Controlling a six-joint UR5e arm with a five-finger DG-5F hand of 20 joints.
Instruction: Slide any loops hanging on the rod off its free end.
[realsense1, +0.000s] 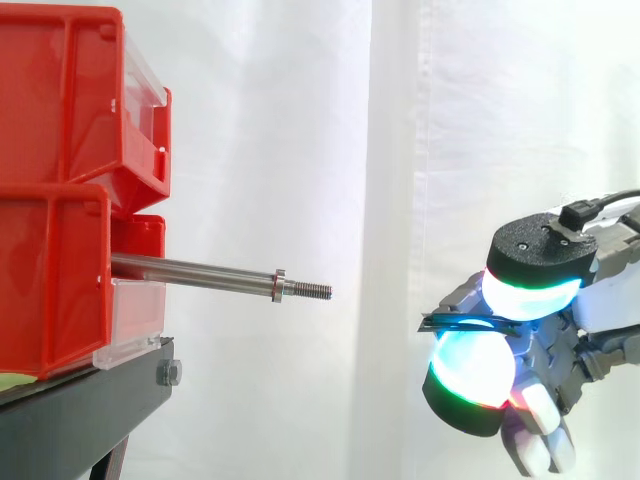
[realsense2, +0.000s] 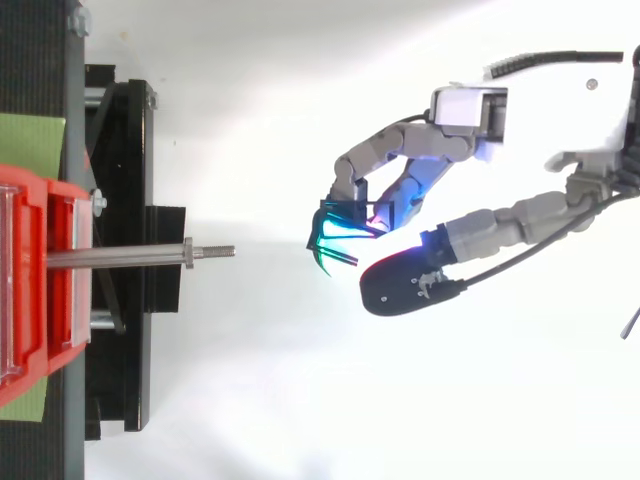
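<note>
Right of the rod's free end, out in open air, the hand (realsense1: 590, 310) is hovering, arm coming in from the right edge. It is pinching the loop (realsense1: 450, 321) between two thick pads (realsense1: 530, 290): the upper one glowing white with a green rim, the lower one glowing cyan-white with a red edge. The loop is showing as a thin dark strip, lying roughly flat in the side view, one end poking left out of the pinch toward the rod. The other fingers are curling down below the pinch.

From above, the loop (realsense2: 325, 255) is bulging out left of the fingertips as a narrow dark curve lit green. One grey finger is arching onto it from one side and a black-backed one is meeting it from the other.

The loop is sitting well apart from the rod (realsense1: 200, 270), not touching it. In the side view it is lower than the tip; from above it is roughly lining up with the rod's axis.

The rod is running about level, steel-coloured, with a small collar (realsense1: 278, 286) near the end and a threaded tip (realsense1: 310, 291) pointing right toward the hand. Its other end is going in at the front of the lower red bin (realsense1: 50, 290). An upper red bin (realsense1: 60, 100) is sitting stacked on it. Both are resting on the black stand (realsense1: 90, 395), with a green sheet (realsense2: 30, 145) showing under them. The white curtain (realsense1: 300, 150) is hanging behind everything.
</note>
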